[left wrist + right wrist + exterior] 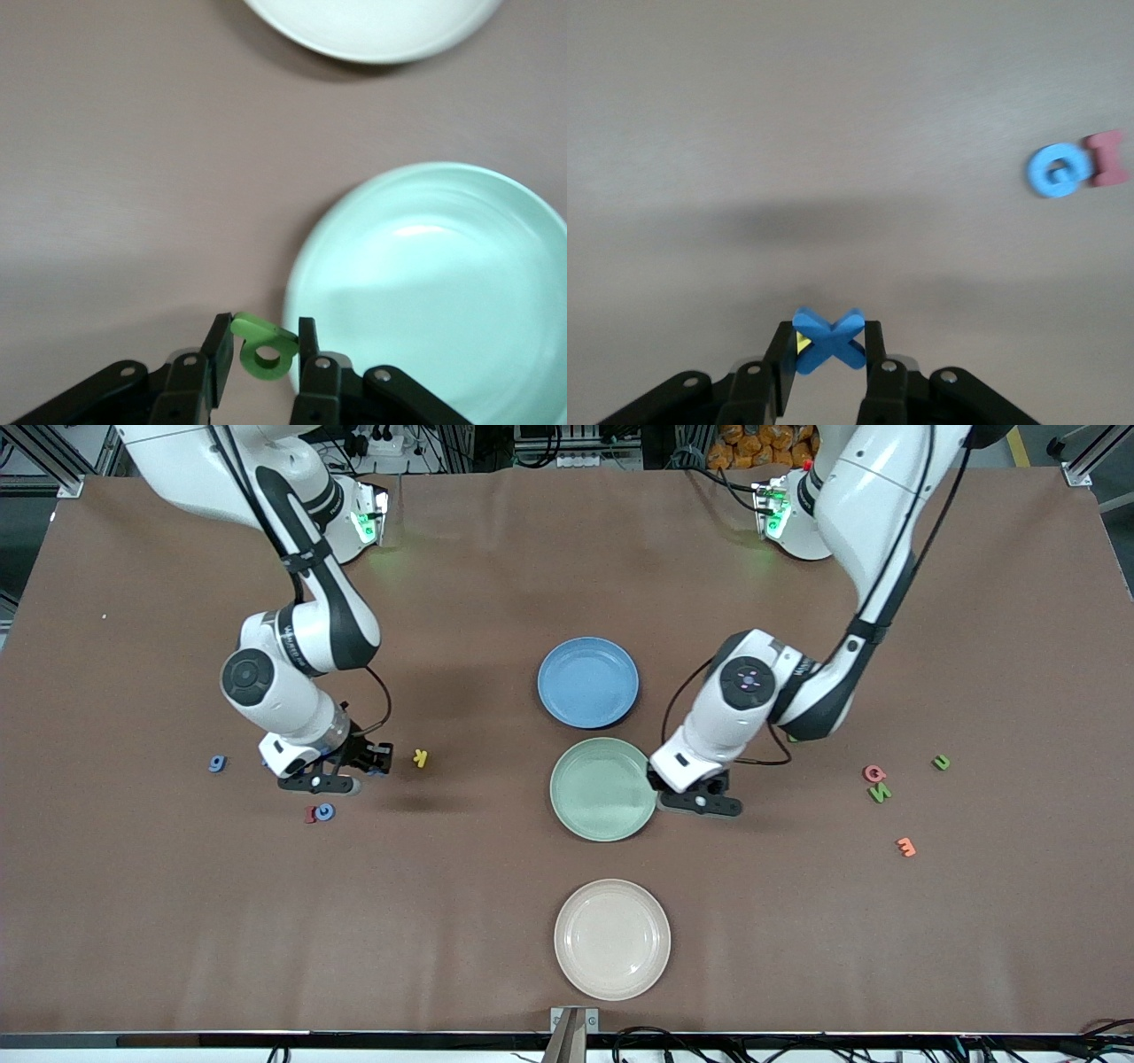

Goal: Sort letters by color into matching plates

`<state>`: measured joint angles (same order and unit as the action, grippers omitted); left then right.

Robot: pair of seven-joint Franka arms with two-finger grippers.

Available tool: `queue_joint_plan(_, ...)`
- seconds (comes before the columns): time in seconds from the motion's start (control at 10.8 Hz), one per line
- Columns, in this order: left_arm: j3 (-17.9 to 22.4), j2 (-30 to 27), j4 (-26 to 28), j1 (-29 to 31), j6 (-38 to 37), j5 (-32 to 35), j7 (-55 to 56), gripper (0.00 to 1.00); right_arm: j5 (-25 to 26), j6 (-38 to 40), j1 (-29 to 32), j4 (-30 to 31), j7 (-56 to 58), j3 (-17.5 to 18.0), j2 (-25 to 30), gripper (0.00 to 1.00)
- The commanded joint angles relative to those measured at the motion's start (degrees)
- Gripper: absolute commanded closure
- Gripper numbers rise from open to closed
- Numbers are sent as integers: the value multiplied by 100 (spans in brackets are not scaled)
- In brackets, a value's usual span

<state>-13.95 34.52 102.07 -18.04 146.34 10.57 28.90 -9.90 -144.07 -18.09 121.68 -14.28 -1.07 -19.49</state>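
My left gripper (661, 783) hangs beside the rim of the mint green plate (602, 790), on the left arm's side. It is shut on a small green letter (266, 359) that has a round hole. In the left wrist view the gripper (262, 340) is over bare table just off the green plate (434, 292). My right gripper (372, 762) is over the table toward the right arm's end, shut on a blue X-shaped letter (830, 340). The blue plate (588, 682) sits just farther from the front camera than the green one. Both plates hold nothing.
A blue letter (217, 763), another blue letter (325, 811) touching a red one (311, 813), and a yellow letter (421, 758) lie around the right gripper. Two green letters (880, 792) (941, 762), a pink one (874, 773) and an orange one (905, 847) lie toward the left arm's end. A cream plate (612, 939) sits nearest the front camera.
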Motion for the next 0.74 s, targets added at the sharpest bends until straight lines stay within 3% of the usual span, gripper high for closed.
queue_joint_plan(0.0, 86, 432, -424, -401, 79, 182, 406, 100, 15, 45, -281, -30, -610, 379, 156, 64)
queue_joint_plan(0.37, 112, 653, -591, -622, 115, 173, 652, 96, 32, 54, -1221, -83, -1628, 433, 60, 64)
queue_joint_plan(0.46, 112, 644, -591, -605, 115, 173, 652, 21, 58, 63, -1450, -118, -1883, 433, 16, 64)
queue_joint_plan(0.56, 112, 635, -591, -587, 115, 173, 652, 19, 76, 63, -1704, -144, -2147, 433, -11, 64)
queue_joint_plan(0.65, 112, 618, -591, -578, 115, 173, 661, 6, 94, 63, -1898, -205, -2315, 433, -64, 64)
